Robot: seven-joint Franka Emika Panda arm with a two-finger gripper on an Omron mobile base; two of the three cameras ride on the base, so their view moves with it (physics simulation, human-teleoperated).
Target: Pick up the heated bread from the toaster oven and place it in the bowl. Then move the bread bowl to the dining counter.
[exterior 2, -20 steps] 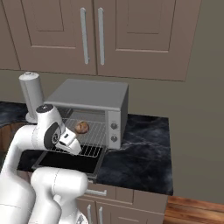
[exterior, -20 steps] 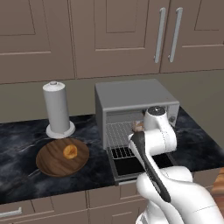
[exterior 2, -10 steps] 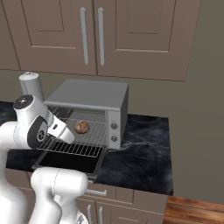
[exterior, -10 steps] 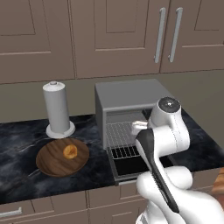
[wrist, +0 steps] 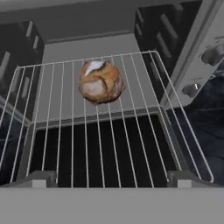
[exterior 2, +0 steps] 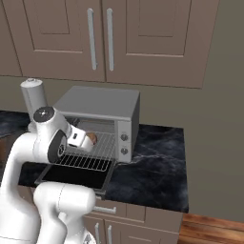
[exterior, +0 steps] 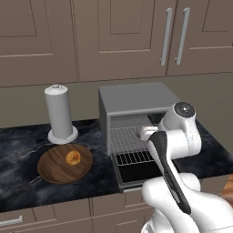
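Black marbled counter (exterior: 27,177) — one toaster oven (exterior 2: 102,107), one bread (wrist: 100,82), one bowl (exterior: 52,168) — end effector (wrist: 111,178) fingers apart.

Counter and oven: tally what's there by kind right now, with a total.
Baked goods: 2, the heated bread on the rack and an orange-yellow pastry in the bowl
Bowls: 1, the wooden bowl
Appliances: 1, the toaster oven, door down
Upright cylinders: 1, the white-grey cylinder
Total: 5
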